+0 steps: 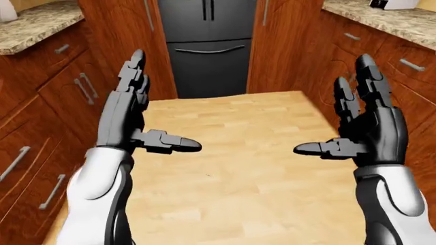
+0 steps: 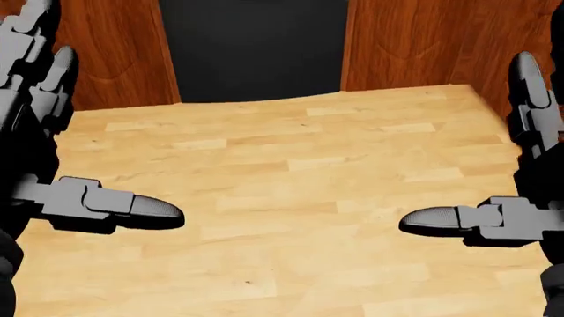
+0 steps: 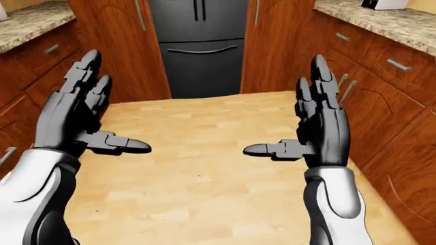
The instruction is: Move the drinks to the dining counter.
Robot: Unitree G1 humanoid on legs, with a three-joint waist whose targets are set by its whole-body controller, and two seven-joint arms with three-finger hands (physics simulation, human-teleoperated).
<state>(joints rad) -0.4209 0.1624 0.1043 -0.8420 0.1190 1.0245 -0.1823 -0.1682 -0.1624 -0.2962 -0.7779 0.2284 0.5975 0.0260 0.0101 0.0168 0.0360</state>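
Observation:
No drinks show in any view. My left hand (image 1: 155, 104) is raised at the left of the left-eye view, its fingers spread upward and its thumb pointing right, open and empty. My right hand (image 1: 334, 107) mirrors it at the right, fingers up and thumb pointing left, also open and empty. Both hover over a light wooden floor (image 1: 231, 153) in a kitchen aisle.
A dark fridge (image 1: 204, 46) closes the aisle's far end between tall wooden panels. Wooden cabinets with bar handles line the left (image 1: 61, 97) and right (image 1: 402, 76) sides under granite counters (image 1: 388, 18). A small white-and-dark object (image 1: 392, 4) sits on the right counter.

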